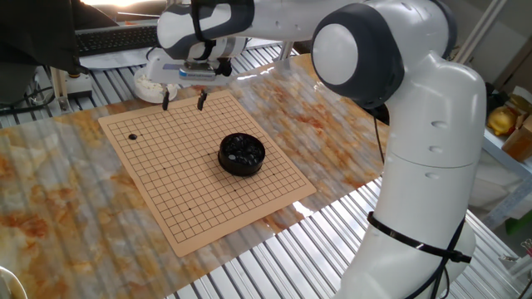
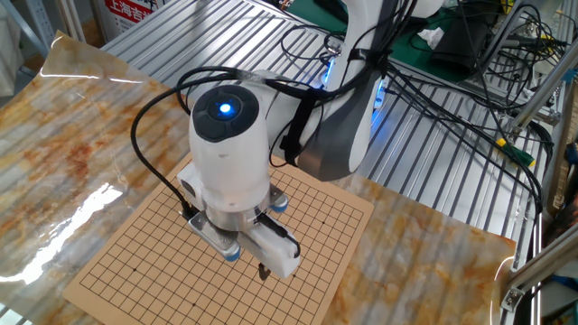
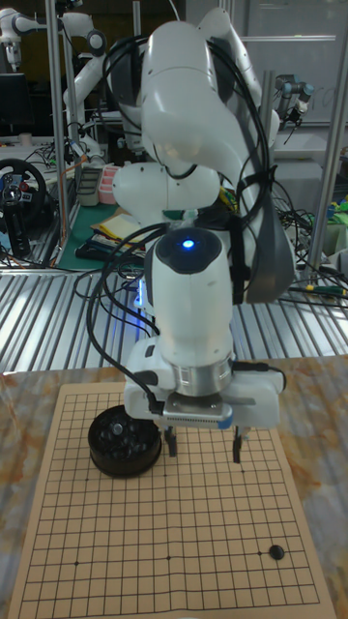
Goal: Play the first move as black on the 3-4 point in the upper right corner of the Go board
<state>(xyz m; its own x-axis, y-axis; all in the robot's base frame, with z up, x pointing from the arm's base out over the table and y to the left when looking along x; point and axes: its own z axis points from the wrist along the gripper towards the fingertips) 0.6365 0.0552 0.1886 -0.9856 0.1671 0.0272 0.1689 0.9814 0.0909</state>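
A single black stone [image 1: 132, 137] lies on a line crossing of the wooden Go board [image 1: 191, 208], close to its far left corner. In the tall fixed view the same stone [image 3: 276, 552] sits near the board's lower right. My gripper [image 1: 183, 101] hangs open and empty above the board's far edge, well to the right of the stone. Its two dark fingers [image 3: 172, 445] point down, spread apart, well above the grid. In the other fixed view the stone is below the picture's edge, and only one fingertip [image 2: 263, 271] shows.
A round black bowl [image 1: 242, 154] holding black stones stands on the board near its middle, also seen at the board's left as bowl [image 3: 124, 440]. A white bowl [image 1: 150, 86] sits just behind the board's far edge, partly hidden by the gripper.
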